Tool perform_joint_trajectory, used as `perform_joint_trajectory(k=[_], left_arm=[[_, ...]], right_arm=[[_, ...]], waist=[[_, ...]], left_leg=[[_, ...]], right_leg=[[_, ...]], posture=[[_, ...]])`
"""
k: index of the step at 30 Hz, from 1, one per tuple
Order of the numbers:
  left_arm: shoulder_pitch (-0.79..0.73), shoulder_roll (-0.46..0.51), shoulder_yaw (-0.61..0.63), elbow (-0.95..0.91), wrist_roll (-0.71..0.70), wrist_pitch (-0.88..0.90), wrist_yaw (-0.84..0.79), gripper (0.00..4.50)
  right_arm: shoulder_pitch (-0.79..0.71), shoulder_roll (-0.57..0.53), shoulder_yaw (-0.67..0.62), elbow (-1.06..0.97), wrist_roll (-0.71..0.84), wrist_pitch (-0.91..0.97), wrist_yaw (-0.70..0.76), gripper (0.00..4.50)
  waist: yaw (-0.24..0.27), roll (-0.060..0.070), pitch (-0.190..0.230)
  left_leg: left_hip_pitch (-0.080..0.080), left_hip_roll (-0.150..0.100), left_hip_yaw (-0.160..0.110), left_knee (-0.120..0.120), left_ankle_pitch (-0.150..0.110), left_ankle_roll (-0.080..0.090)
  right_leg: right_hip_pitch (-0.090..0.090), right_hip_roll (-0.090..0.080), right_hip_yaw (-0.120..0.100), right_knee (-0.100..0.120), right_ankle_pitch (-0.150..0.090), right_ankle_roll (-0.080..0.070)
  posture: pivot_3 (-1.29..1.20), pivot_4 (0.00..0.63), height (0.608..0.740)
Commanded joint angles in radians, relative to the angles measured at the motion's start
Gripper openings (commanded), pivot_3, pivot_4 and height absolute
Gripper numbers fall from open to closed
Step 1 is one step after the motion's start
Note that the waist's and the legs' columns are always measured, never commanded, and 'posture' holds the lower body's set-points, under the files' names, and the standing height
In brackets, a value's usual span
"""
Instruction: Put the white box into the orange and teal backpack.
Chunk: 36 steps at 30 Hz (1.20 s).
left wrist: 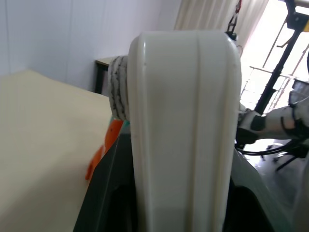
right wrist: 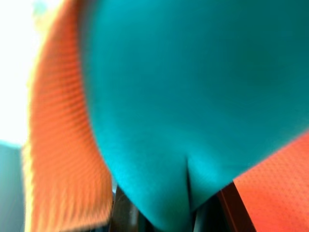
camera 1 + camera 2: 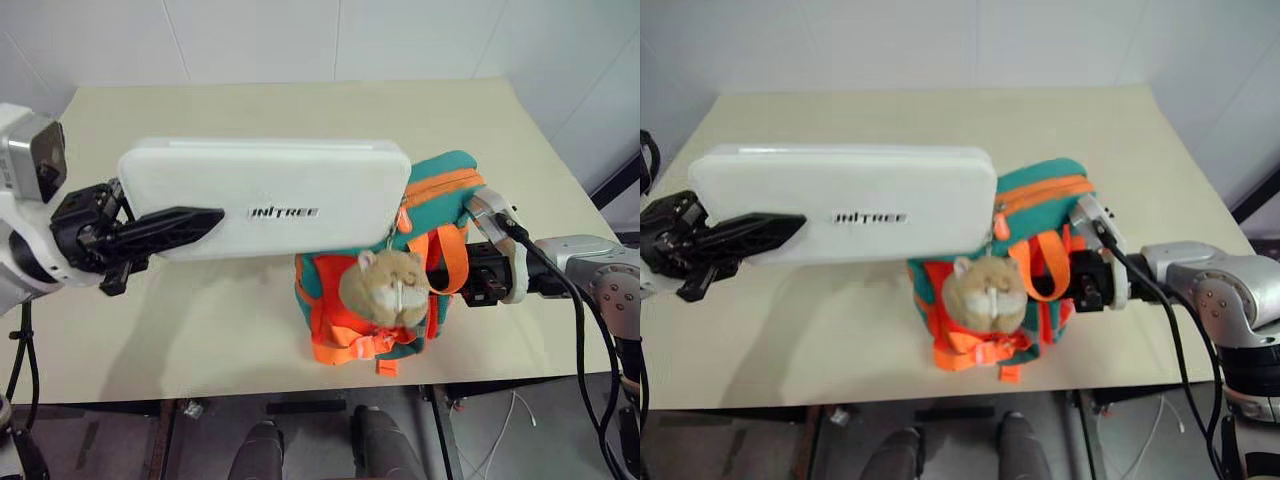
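Held up closest to the head camera, the white box (image 3: 265, 198) is hanging on edge above the beige table (image 3: 200, 330), its lettered lid facing the robot and its long side running across the scene. Its far end is reaching over the teal top of the orange and teal backpack (image 3: 385, 300), which is standing upright near the table's front edge with nothing visible inside it; whether its zipper is open cannot be told. On the robot's left, the left gripper (image 3: 170, 232) is clamping the box's end between its two black fingers, one finger lying across the lid. On the robot's right, the right gripper (image 3: 478, 275) is pressing against the backpack's side, and its wrist view is showing a fold of teal fabric pinched between its closed fingers. A tan plush charm (image 3: 385, 288) is dangling on the backpack's front, just beneath the box's end.
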Motion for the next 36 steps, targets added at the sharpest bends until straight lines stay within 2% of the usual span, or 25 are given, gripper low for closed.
perform_joint_trajectory(k=[1, 15, 21, 27, 36], left_arm=[[-0.028, 0.011, 0.021, 0.029, 0.005, -0.028, 0.014, 1.31], [-0.07, 0.084, 0.023, 0.091, 0.147, -0.09, -0.077, 1.31], [-0.054, 0.09, 0.013, 0.08, 0.158, -0.078, -0.1, 1.31], [0.028, 0.146, -0.029, 0.017, 0.234, -0.088, -0.189, 1.31], [-0.014, 0.117, -0.127, -0.046, 0.214, -0.075, -0.172, 1.31]], right_arm=[[0.003, -0.032, -0.023, -0.008, 0.008, 0.018, 0.022, 0.1], [0.007, -0.066, -0.04, 0.009, 0.01, 0.035, 0.068, 0.1], [0.006, -0.069, -0.038, 0.022, 0.004, 0.033, 0.075, 0.1], [0.008, -0.066, -0.04, 0.023, 0.006, 0.034, 0.072, 0.1], [0.009, -0.053, -0.044, 0.017, 0.009, 0.036, 0.056, 0.1]], waist=[[0.005, 0.0, 0.0], [0.009, 0.0, 0.0], [0.009, 0.0, 0.0], [0.009, 0.0, 0.0], [0.008, 0.0, 0.0]], left_leg=[[0.0, 0.0, 0.0, 0.0, 0.0, 0.0], [0.0, 0.0, 0.0, 0.0, 0.0, 0.0], [0.0, 0.0, 0.0, -0.001, 0.0, 0.0], [0.0, 0.0, 0.0, -0.001, 0.0, 0.0], [0.0, 0.0, 0.0, -0.001, 0.0, 0.0]], right_leg=[[0.0, 0.0, 0.0, 0.0, 0.0, 0.0], [0.0, 0.0, 0.0, -0.001, 0.0, 0.0], [0.0, 0.0, 0.0, -0.001, 0.0, 0.0], [0.0, 0.0, 0.0, -0.002, 0.0, 0.0], [0.0, 0.0, 0.0, -0.001, 0.0, 0.0]], posture=[[0.0, 0.15, 0.74], [0.0, 0.15, 0.74], [0.0, 0.15, 0.74], [0.0, 0.15, 0.74], [0.0, 0.15, 0.74]])
